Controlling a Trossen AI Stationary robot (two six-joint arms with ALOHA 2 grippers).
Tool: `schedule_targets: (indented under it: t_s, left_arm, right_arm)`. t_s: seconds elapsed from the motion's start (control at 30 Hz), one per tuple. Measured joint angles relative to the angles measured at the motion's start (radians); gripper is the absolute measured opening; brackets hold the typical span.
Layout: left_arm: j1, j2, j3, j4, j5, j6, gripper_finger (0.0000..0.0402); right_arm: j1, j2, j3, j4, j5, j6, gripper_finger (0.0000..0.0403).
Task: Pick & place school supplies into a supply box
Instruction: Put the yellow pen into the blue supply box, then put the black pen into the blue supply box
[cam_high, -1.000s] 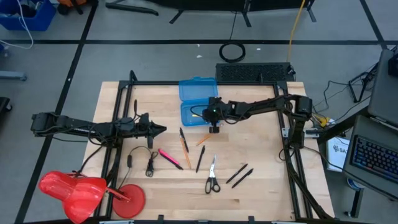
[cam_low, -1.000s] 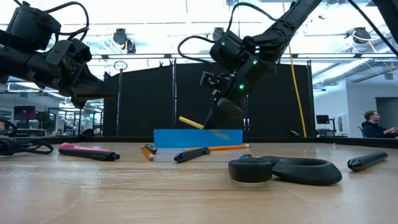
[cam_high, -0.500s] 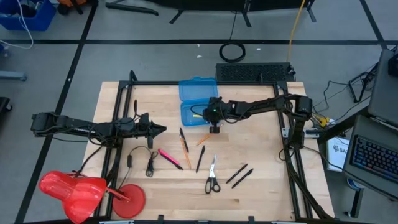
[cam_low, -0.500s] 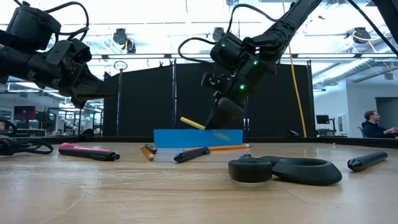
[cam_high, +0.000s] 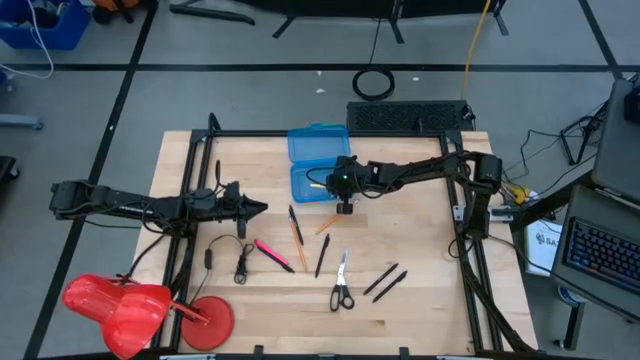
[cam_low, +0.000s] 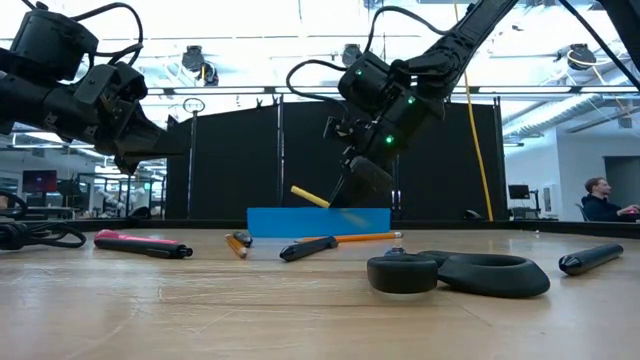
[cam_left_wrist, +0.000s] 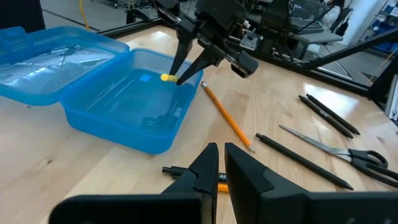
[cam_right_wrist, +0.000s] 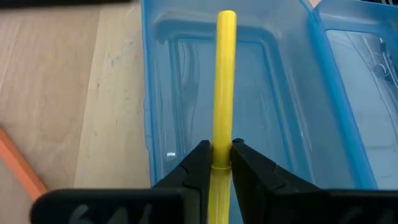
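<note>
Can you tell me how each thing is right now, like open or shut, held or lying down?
supply box: lid open, tray bare where visible.
yellow pencil: between the right gripper's fingers, tilted above the box tray.
right gripper: fingers against the yellow pencil, over the box.
left gripper: shut, holding nothing, waiting above the table's left side.
scissors: lying shut on the table.
orange pencil: lying flat beside the box.
pink pen: lying on the table.

The yellow pencil (cam_right_wrist: 224, 93) runs off the frame edge behind the right gripper (cam_right_wrist: 216, 163); the supply box (cam_low: 318, 221) shows several walls.
</note>
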Motion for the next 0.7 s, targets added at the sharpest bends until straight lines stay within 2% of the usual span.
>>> schedule_targets:
  t_s: [0.33, 0.7]
  left_arm:
    - [0.000, 0.000, 0.000, 0.000, 0.000, 0.000, 0.0031]
    - [0.000, 0.000, 0.000, 0.000, 0.000, 0.000, 0.0031]
  right_arm:
    - [0.000, 0.000, -0.001, 0.007, 0.002, 0.001, 0.0091]
    - [0.033, 0.000, -0.001, 0.039, 0.009, 0.006, 0.0091]
